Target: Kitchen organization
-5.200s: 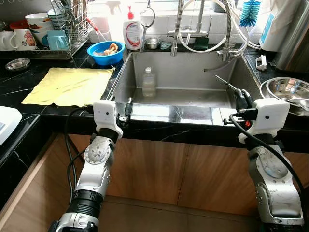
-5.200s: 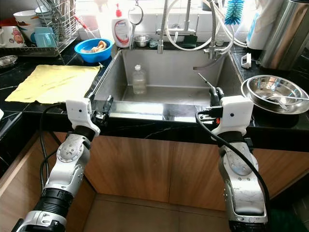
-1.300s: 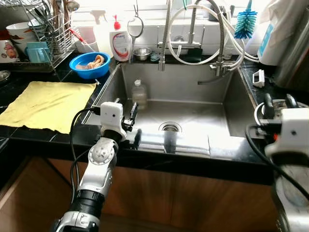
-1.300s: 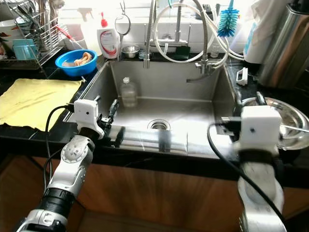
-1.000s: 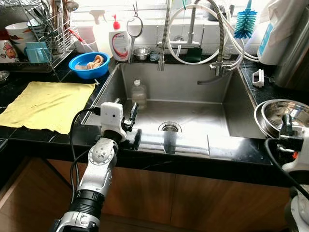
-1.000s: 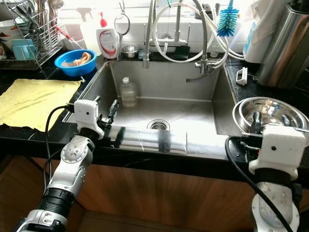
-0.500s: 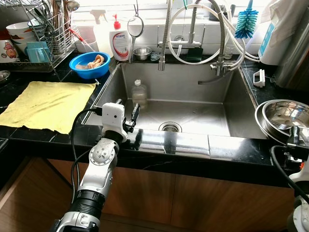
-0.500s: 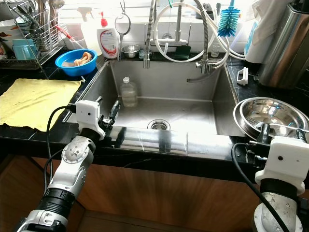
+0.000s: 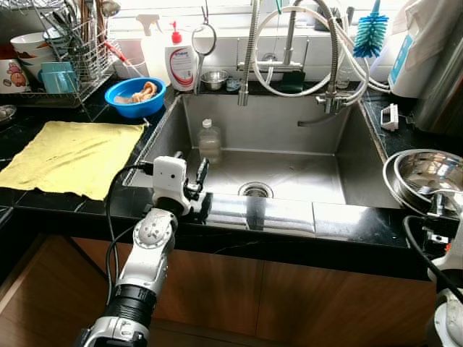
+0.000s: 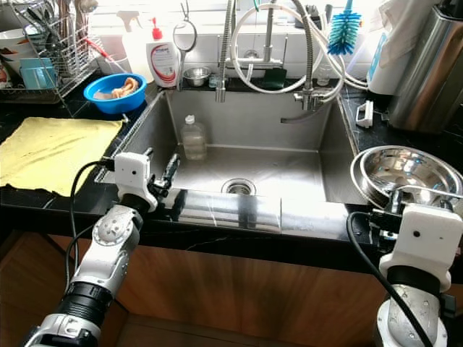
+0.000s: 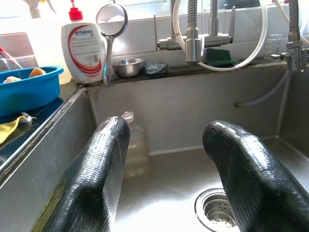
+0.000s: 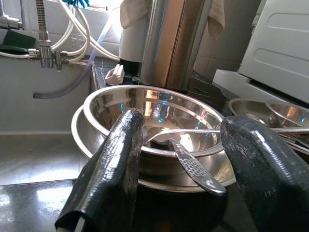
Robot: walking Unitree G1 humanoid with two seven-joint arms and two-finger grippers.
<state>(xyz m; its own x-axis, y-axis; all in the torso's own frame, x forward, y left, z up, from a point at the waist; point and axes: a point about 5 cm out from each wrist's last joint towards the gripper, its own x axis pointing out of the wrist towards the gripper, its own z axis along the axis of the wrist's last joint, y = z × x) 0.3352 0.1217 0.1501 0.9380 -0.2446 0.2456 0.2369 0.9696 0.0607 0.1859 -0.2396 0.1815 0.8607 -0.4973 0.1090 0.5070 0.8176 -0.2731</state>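
right tool spread before steel bowls, left tool over sink

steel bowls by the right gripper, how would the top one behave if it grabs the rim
The top steel bowl sits nested in another bowl, so it would probably lift free, though its polished rim looks slippery. It looks thin and likely light. The utensil resting inside, handle over the rim, may slide or clatter out if the right gripper tilts it.

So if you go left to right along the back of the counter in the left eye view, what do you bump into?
Dish rack → blue bowl → soap bottle → small steel cup → green sponge → blue bottle brush.
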